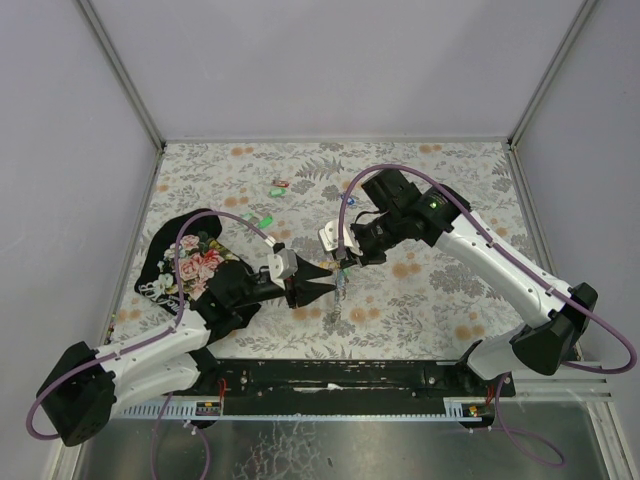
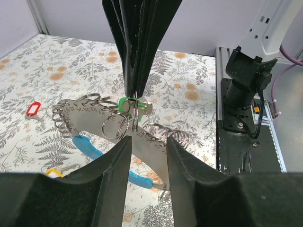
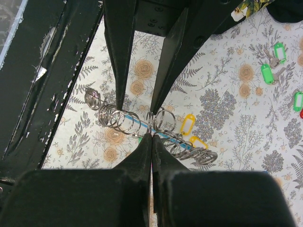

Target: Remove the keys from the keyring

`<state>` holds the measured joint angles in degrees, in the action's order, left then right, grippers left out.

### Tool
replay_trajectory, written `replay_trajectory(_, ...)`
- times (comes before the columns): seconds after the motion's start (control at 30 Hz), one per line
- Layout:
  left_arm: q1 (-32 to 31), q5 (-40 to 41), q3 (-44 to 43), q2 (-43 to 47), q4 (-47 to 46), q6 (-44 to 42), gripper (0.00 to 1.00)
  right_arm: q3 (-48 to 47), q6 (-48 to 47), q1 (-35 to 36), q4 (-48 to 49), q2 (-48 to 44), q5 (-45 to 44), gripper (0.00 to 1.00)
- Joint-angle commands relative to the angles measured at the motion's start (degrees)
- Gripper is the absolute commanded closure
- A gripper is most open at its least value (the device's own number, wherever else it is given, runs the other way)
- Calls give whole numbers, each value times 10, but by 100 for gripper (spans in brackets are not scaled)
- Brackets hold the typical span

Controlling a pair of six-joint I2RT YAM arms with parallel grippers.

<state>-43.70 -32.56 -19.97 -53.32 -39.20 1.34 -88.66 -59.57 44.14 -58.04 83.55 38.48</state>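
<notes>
shiny metal rings (image 2: 115, 126), glossy green plastic tag (image 2: 124, 102), matt strap (image 2: 85, 123)

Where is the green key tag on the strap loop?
In the left wrist view, the green key tag sits mid-frame at the top edge of the strap loop, right beside the tips of the shut right gripper.

Green key tag (image 2: 124, 102), grey strap (image 2: 90, 124) (partly blue)
</notes>
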Motion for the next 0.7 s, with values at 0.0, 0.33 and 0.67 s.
replay_trajectory(0.0, 4, 12, -21, -3, 6, -15, 66, -16, -4, -2, 1, -26, 20, 100)
replay_trajectory(0.33, 3, 6, -36, -9, 4, -16, 70, -5, -4, -2, 1, -30, 26, 100)
replay_trajectory(0.67, 4, 17, -47, -14, 11, -5, 78, 3, -5, -2, 5, -30, 26, 100)
